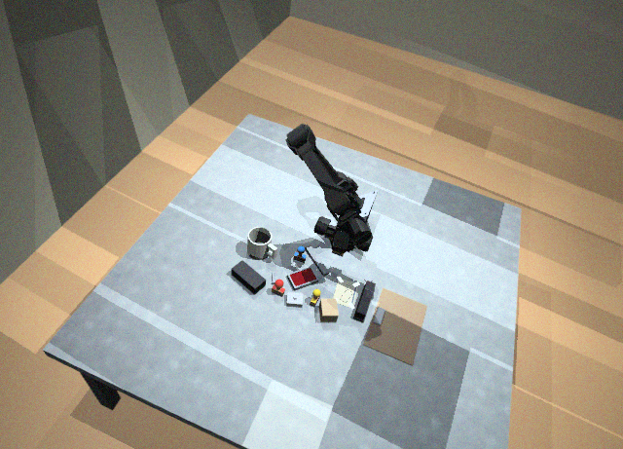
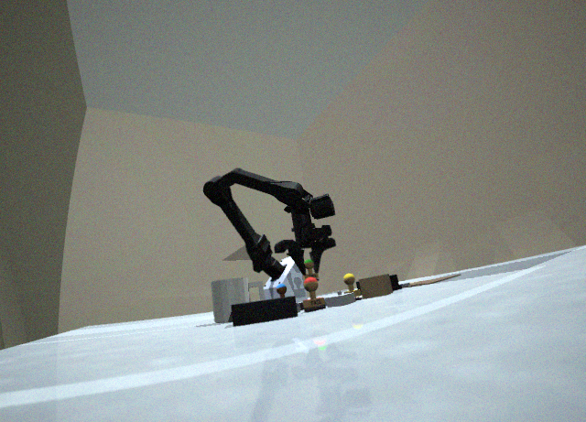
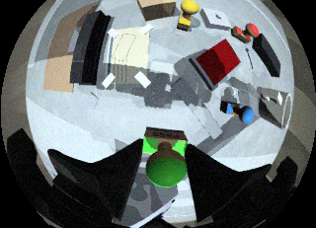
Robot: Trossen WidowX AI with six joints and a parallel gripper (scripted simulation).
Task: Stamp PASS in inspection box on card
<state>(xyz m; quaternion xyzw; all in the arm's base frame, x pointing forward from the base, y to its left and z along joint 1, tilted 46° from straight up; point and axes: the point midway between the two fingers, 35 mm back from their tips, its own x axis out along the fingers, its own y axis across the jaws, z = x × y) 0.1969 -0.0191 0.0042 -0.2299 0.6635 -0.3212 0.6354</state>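
Observation:
My gripper (image 2: 309, 272) (image 3: 165, 145) is shut on the green-knobbed PASS stamp (image 3: 166, 170) (image 2: 309, 264), held upright above the bench; the arm hides it in the top view. The open ink pad (image 1: 303, 278) (image 3: 217, 63) shows a red surface and lies ahead and right of the stamp in the wrist view. The cream card (image 1: 345, 294) (image 3: 141, 46) lies ahead and left, with white corner pieces and a thin outlined box. No print can be made out on it. The stamp's underside is hidden.
A blue-knobbed stamp (image 1: 300, 254) (image 3: 245, 114), a red one (image 1: 278, 286) (image 3: 252, 31) and a yellow one (image 1: 315, 295) (image 3: 190, 8) stand around the pad. A wooden block (image 1: 329, 310), a long black block (image 1: 364, 301) (image 3: 90, 50), a mug (image 1: 258, 243) and a black box (image 1: 248, 277) stand nearby.

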